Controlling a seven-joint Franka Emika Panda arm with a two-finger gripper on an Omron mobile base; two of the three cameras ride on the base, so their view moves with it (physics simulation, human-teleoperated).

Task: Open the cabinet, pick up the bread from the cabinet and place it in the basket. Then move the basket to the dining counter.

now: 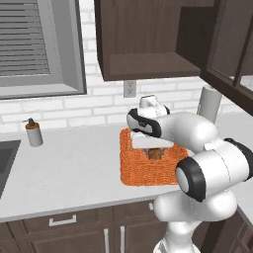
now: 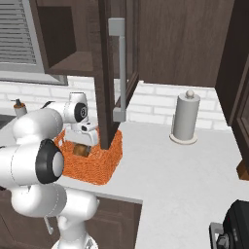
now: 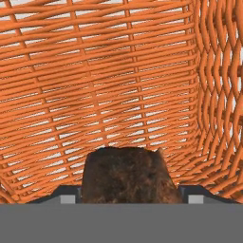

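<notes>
The bread (image 3: 126, 174) is still held by the gripper above the floor of the basket (image 1: 133, 173), which is resting on the worktop (image 1: 74, 168) under the open cabinet (image 1: 148, 64), paper towel roll (image 2: 186, 116) standing off to its right.

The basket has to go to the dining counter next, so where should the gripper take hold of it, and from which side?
Probably the top rim of a side wall of the basket, from straight above: the top is open and the thin woven wall would fit between open jaws. Avoid the spot over the bread inside.
</notes>
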